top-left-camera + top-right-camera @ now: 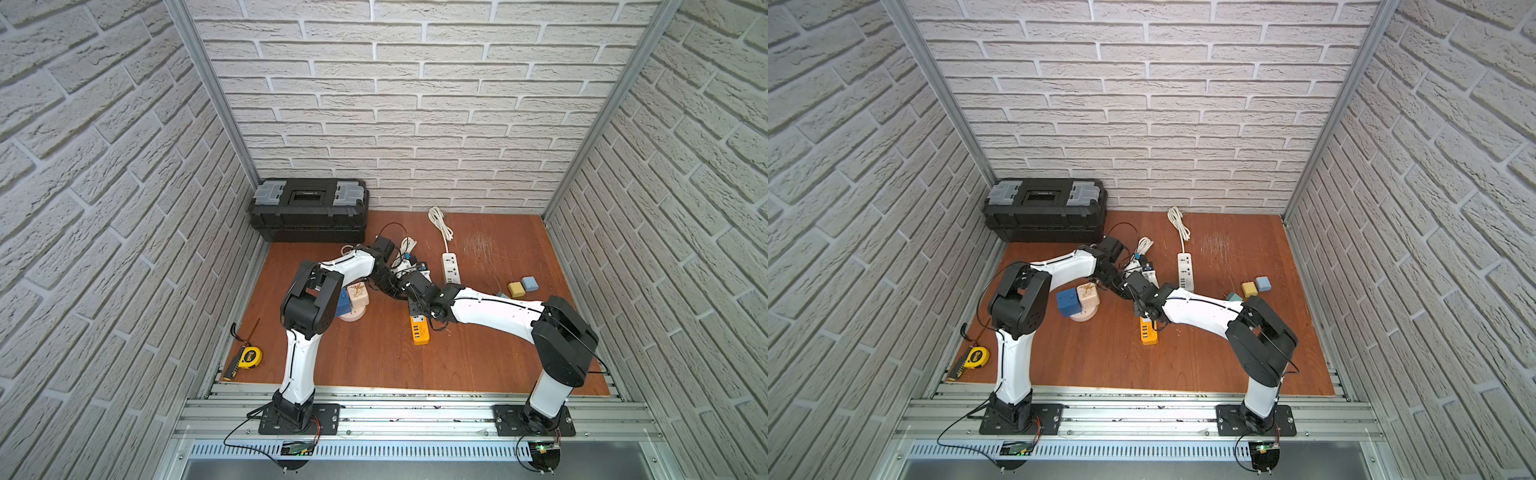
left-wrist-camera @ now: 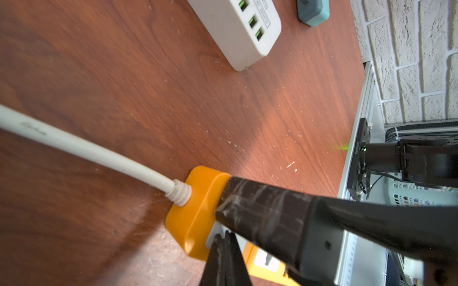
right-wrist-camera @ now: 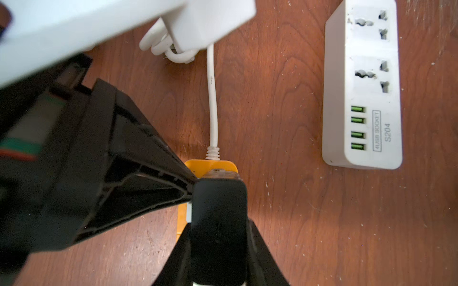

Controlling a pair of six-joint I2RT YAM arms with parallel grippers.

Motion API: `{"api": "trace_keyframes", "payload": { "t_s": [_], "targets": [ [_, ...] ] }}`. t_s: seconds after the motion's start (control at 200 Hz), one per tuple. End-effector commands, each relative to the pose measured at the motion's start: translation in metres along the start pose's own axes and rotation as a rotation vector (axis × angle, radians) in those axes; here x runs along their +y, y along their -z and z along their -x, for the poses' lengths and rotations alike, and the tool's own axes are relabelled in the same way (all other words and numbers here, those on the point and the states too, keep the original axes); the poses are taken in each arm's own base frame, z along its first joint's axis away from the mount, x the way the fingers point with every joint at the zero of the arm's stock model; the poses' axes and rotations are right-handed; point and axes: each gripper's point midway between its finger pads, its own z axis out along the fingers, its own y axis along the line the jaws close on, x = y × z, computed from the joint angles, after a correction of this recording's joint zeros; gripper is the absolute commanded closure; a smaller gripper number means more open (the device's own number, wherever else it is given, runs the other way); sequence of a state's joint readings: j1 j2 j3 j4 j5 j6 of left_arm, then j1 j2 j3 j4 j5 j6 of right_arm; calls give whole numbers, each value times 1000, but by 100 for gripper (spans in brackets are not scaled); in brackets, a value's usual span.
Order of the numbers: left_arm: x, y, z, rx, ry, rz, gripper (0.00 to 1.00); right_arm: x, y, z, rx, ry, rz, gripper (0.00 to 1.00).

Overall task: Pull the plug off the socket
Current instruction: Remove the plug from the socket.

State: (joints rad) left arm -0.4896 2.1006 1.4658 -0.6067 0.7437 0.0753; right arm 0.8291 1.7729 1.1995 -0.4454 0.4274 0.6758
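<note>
An orange power strip lies on the counter. At its far end the left claw, pinched together, touches it beside the right claw, whose grip I cannot tell. Nor can I make out whether there is a plug there. The strip's white cord runs on beyond.

The wooden tabletop carries a black toolbox, white power strip, orange socket strip and tape measure.
</note>
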Motion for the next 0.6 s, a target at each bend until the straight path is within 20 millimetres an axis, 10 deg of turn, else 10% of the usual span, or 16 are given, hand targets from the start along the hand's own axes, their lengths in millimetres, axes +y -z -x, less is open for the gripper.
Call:
{"api": "trace_keyframes", "payload": {
  "t_s": [0.0,0.595],
  "targets": [
    [45,-22,-55,172,114,134,100,5,14,23,-75,7,-11,98],
    [49,-27,-60,191,126,141,100,3,13,26,-48,-180,191,98]
  ]
}}
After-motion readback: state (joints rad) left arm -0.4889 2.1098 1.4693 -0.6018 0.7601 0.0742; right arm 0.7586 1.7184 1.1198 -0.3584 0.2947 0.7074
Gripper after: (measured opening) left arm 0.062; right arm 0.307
